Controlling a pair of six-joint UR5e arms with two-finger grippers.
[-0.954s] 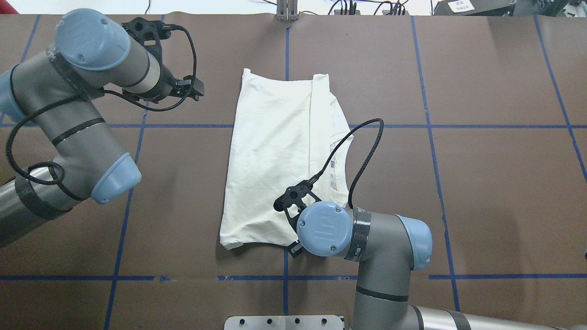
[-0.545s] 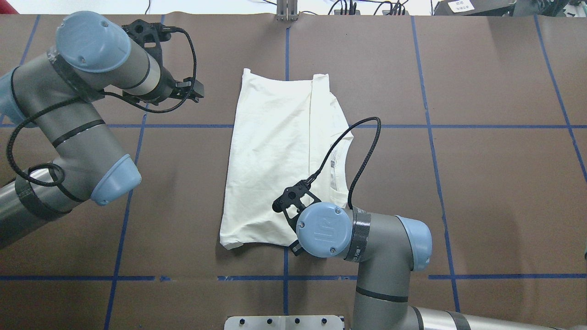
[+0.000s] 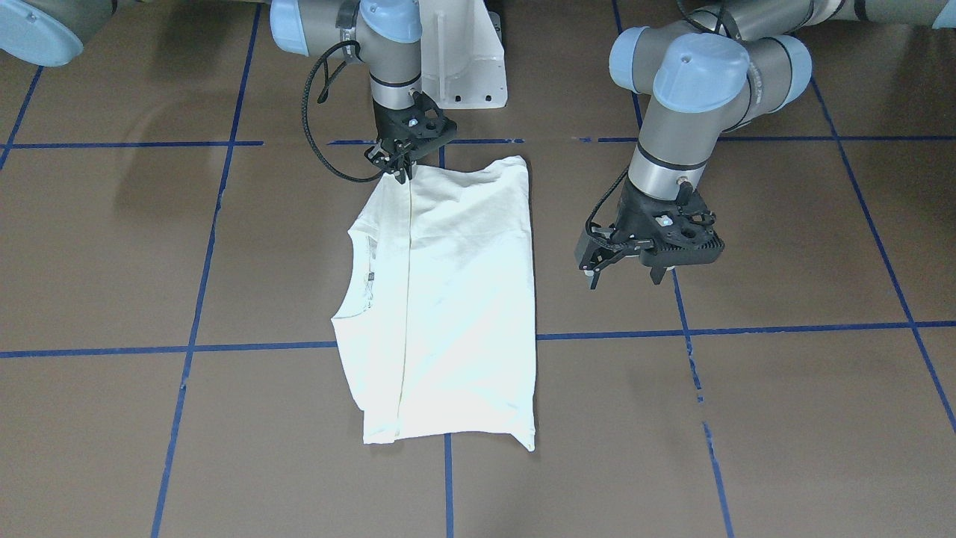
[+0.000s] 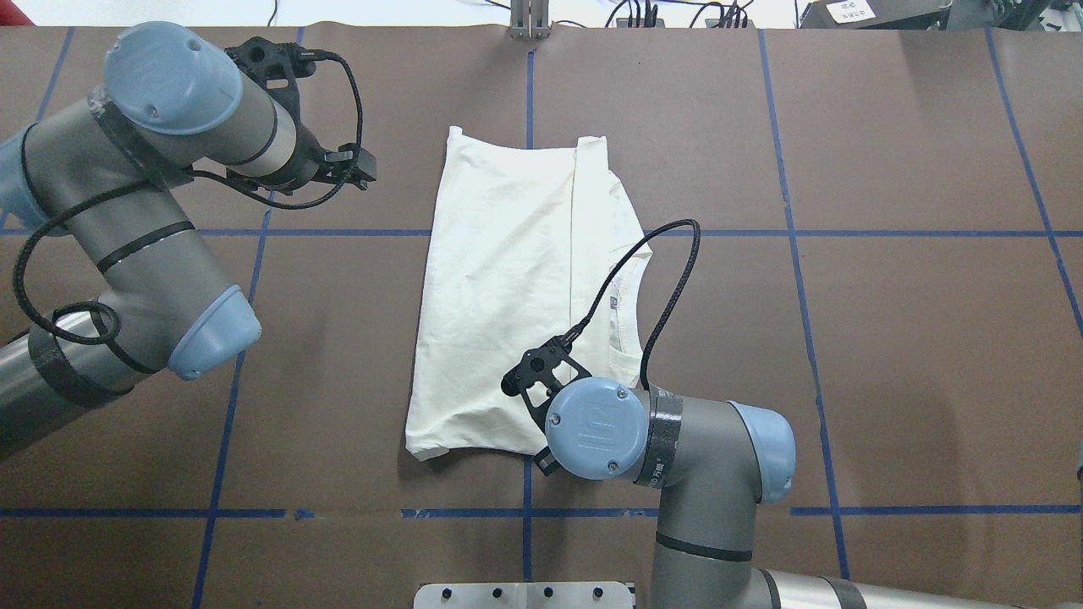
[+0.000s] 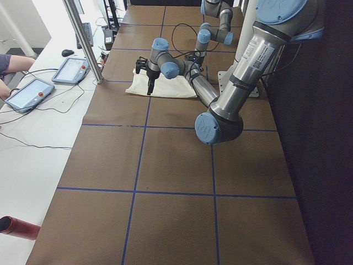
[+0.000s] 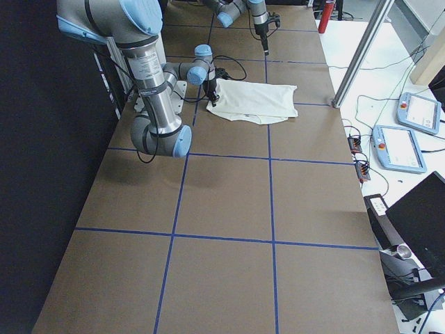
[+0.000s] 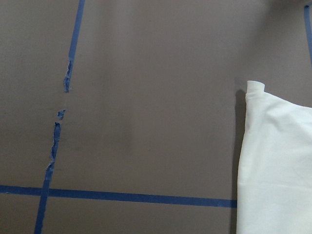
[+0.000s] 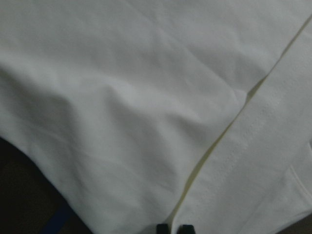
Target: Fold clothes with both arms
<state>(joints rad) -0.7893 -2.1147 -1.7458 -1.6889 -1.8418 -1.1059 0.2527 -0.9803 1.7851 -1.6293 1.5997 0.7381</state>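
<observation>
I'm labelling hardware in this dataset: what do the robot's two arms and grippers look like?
Both the left arm and right arm are grey metal tubes with light-blue round joint caps and black bands. The left gripper and right gripper are black, open-framed two-finger units. A black braided cable loops to each wrist. One cap carries an embossed logo.

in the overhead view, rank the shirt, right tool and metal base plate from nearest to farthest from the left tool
1. shirt: beside the left tool, toward the table's middle.
2. right tool: at the shirt's corner nearest the robot.
3. metal base plate: at the view's bottom edge, beyond the shirt.
</observation>
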